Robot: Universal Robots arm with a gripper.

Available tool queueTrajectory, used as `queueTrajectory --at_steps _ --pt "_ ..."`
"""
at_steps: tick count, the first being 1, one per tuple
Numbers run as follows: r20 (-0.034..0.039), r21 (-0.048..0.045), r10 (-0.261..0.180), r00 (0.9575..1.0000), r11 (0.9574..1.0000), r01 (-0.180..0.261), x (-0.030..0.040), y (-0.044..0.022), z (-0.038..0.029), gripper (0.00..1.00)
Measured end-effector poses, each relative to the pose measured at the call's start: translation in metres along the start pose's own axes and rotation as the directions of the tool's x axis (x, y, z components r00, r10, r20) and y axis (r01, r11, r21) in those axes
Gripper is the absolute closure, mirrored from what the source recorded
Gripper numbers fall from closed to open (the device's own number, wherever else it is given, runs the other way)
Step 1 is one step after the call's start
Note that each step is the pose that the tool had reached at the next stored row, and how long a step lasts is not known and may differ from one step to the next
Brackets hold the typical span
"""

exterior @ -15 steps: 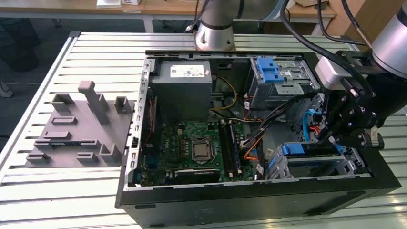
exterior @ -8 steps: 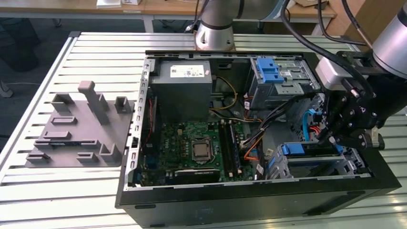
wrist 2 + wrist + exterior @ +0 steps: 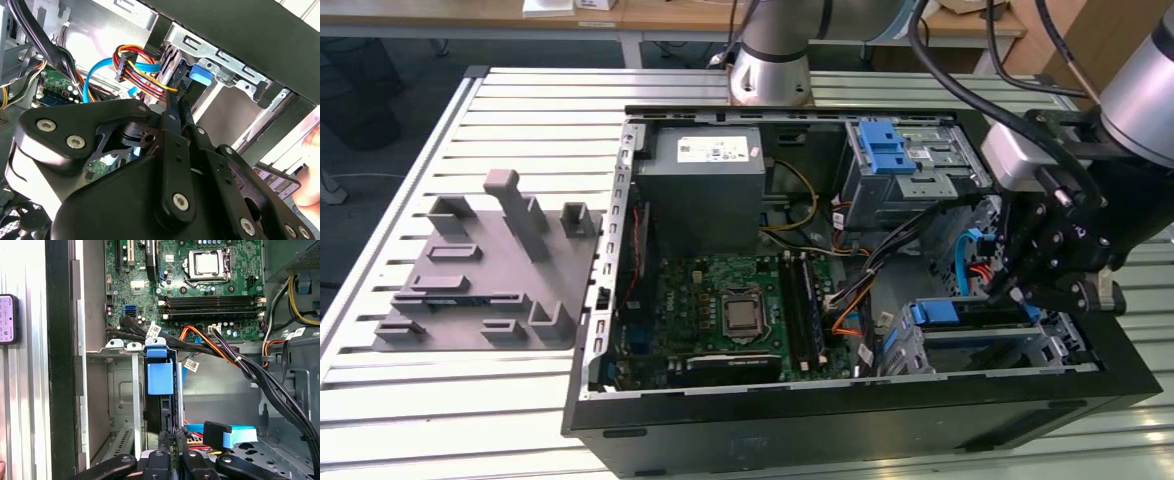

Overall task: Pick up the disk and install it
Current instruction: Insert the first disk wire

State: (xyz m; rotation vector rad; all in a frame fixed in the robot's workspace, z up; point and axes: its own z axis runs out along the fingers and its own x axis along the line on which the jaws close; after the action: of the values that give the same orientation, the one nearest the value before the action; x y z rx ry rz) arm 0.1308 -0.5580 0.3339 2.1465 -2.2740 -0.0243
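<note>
The disk [image 3: 160, 390] stands on edge in the metal drive cage [image 3: 120, 390] at the front corner of the open computer case [image 3: 854, 420], its blue carrier frame facing up out of the slot; in the exterior view the same blue frame [image 3: 974, 312] shows in the cage, at the exterior view's right of the motherboard [image 3: 734, 315]. The gripper [image 3: 170, 442] sits directly over the disk's edge, its black fingers [image 3: 172, 150] drawn close together on the thin end of the carrier, so the jaws look clenched on the disk, though the contact itself is partly hidden by the linkage. Beside the disk, red, yellow and orange power wires [image 3: 137, 65] and a blue data cable [image 3: 97, 72] hang loose with a black plug [image 3: 217, 434]. Farther from the disk, the processor socket [image 3: 209, 264] and memory slots [image 3: 210, 302] lie on the motherboard. The grey power supply box [image 3: 707, 185] sits in the case corner far from the disk, and a grey parts fixture [image 3: 487, 270] rests on the slatted table [image 3: 520, 120] outside the case.
</note>
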Motion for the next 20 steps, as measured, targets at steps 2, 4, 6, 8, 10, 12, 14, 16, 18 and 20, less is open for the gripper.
queueTrajectory --at_steps 2,4,6,8,10,12,14,16,18,20 --pt "-0.0001 0.0 0.0 1.0 1.0 0.0 0.0 0.0 0.0005 0.84" --pt "-0.0001 0.0 0.0 1.0 1.0 0.0 0.0 0.0 0.001 0.84" --pt "0.0002 0.0 0.0 1.0 1.0 0.0 0.0 0.0 0.0018 0.84" --pt "0.0002 0.0 0.0 1.0 1.0 0.0 0.0 0.0 0.0025 0.84" --pt "0.0001 0.0 0.0 1.0 1.0 0.0 0.0 -0.0001 0.0032 0.84" --pt "0.0 0.0 0.0 1.0 1.0 0.0 0.0 -0.0001 0.0037 0.84" --pt "-0.0002 0.0 0.0 1.0 1.0 0.0 0.0 -0.0001 0.0038 0.84" --pt "-0.0001 0.0 0.0 1.0 1.0 0.0 0.0 -0.0002 0.0039 0.84" --pt "0.0 0.0 0.0 1.0 1.0 0.0 0.0 -0.0002 0.0039 0.84" --pt "0.0003 0.0 0.0 1.0 1.0 0.0 0.0 -0.0002 0.004 0.83"
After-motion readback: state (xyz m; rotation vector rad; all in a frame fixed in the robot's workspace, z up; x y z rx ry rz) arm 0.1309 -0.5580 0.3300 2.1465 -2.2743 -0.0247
